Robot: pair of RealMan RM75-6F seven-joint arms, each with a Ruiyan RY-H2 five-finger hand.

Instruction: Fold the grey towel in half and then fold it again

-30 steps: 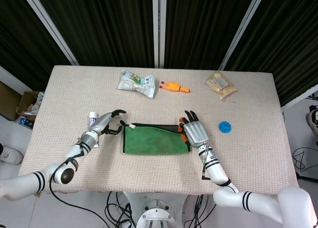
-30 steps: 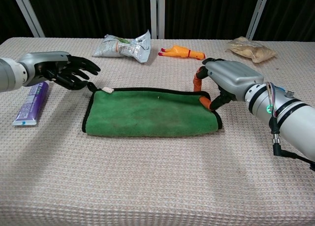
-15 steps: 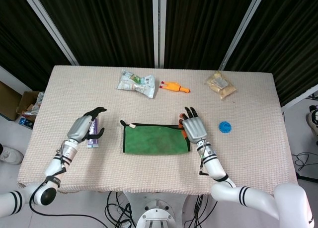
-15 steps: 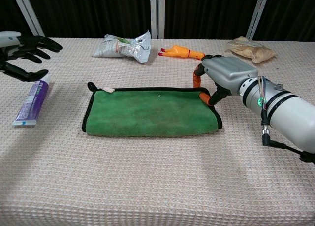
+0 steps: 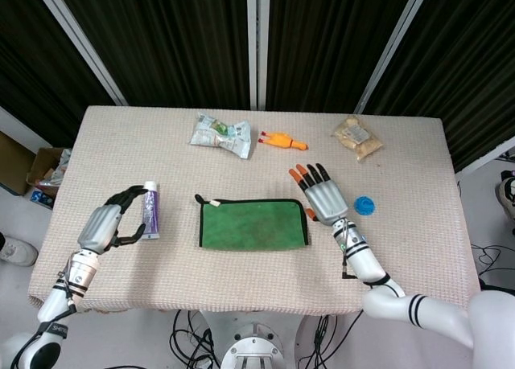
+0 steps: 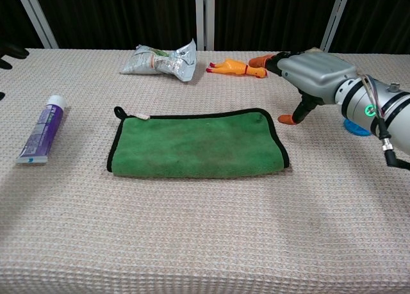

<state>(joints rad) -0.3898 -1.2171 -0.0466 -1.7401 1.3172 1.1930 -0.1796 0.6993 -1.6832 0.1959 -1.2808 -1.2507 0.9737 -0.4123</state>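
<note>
The towel (image 5: 253, 225) (image 6: 196, 145) is green on its visible face with a black bound edge, though the task calls it grey. It lies flat on the table, folded into a long rectangle with its long sides running 9 to 3 o'clock. In the chest view the edge towards 6 o'clock looks rounded and doubled, and the 12 o'clock edge shows the black trim. A small black loop and a pale tag sit at the corner towards 10 o'clock. The corner towards 2 o'clock is slightly lifted and rounded. Neither hand touches it.
</note>
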